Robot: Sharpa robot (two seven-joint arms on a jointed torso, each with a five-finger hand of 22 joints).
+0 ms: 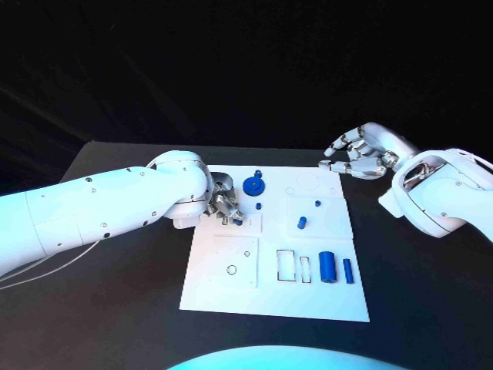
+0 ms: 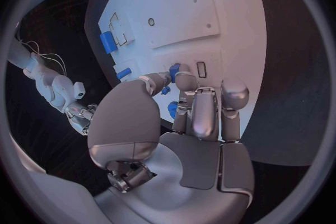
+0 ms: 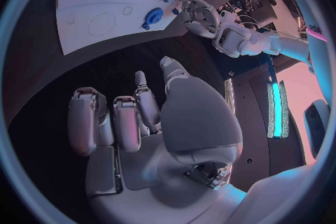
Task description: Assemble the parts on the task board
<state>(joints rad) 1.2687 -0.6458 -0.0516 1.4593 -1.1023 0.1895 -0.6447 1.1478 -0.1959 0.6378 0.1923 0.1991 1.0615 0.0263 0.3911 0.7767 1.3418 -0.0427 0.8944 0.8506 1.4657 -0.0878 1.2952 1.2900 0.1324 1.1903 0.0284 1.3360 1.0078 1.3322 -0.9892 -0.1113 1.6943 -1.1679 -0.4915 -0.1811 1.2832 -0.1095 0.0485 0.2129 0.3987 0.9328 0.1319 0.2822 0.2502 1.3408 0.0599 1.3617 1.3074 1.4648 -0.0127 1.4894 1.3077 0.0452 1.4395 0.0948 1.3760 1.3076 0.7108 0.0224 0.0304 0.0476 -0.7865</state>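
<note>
The white task board (image 1: 271, 297) lies mid-table. My left hand (image 1: 223, 202) hangs over its left part, and a small blue part (image 2: 174, 70) looks pinched between thumb and a fingertip, low over the board. A blue gear-like part (image 1: 254, 186) stands just beyond that hand. Small blue pegs (image 1: 302, 223) dot the board's middle. A blue cylinder (image 1: 327, 267) and a thin blue bar (image 1: 347, 270) lie on its right side. My right hand (image 1: 361, 154) hovers off the far right corner, fingers loosely bent and apart, holding nothing. The right wrist view shows the left hand (image 3: 199, 14) and gear (image 3: 153, 14).
Black table (image 1: 113, 308) surrounds the board on every side. Rectangular and round recesses (image 1: 286, 264) mark the board's near half. The left forearm (image 1: 91, 216) stretches across the table's left side, with a cable beneath it.
</note>
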